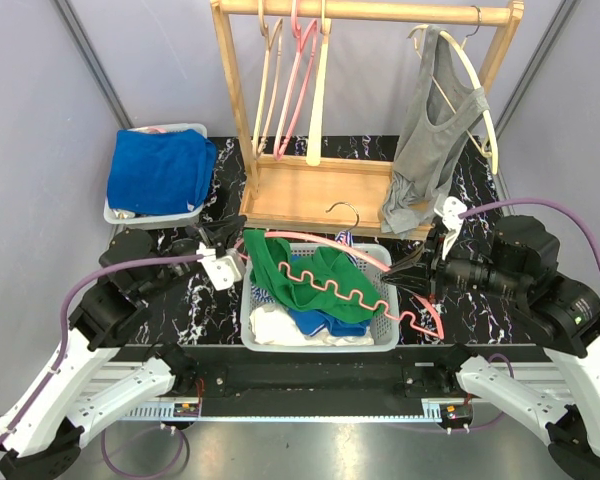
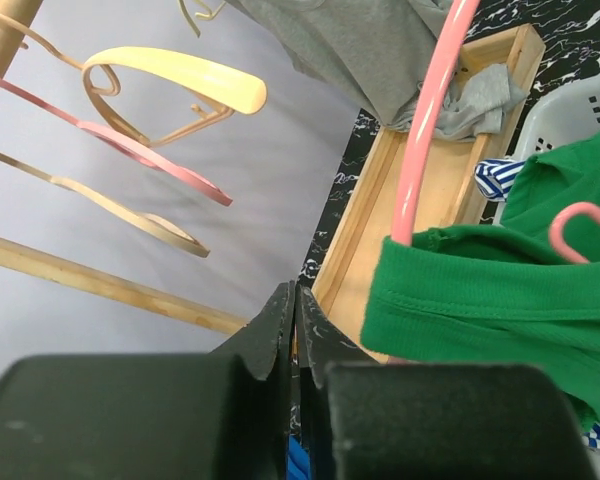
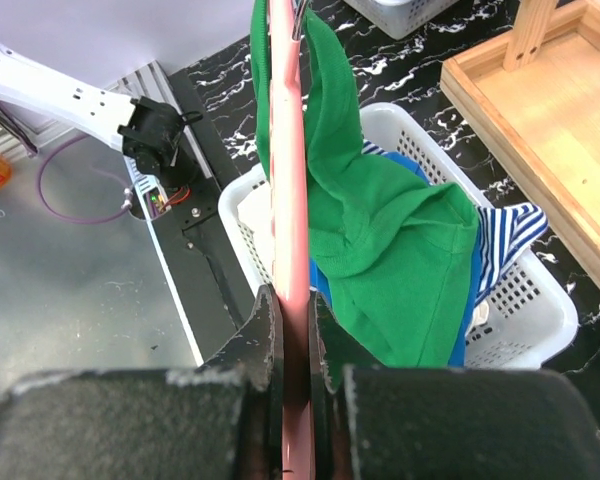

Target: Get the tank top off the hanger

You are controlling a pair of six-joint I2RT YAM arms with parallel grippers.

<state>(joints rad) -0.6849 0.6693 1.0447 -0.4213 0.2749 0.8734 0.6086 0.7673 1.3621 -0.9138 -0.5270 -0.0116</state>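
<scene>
A green tank top (image 1: 302, 272) hangs on a pink hanger (image 1: 332, 284) that lies tilted over the white basket (image 1: 382, 340). My right gripper (image 1: 408, 276) is shut on the hanger's right arm; in the right wrist view the pink bar (image 3: 288, 150) runs between the jaws of the gripper (image 3: 292, 300), with the green cloth (image 3: 400, 250) draped to its right. My left gripper (image 1: 236, 232) sits at the hanger's left end, shut. In the left wrist view it (image 2: 296, 296) holds nothing, just left of the green hem (image 2: 500, 300) and the pink bar (image 2: 425, 130).
A wooden rack (image 1: 320, 190) stands behind the basket with several bare hangers and a grey top (image 1: 430, 130) on a cream hanger. A grey bin of blue cloth (image 1: 160, 170) sits at the back left. Striped and white clothes lie in the basket.
</scene>
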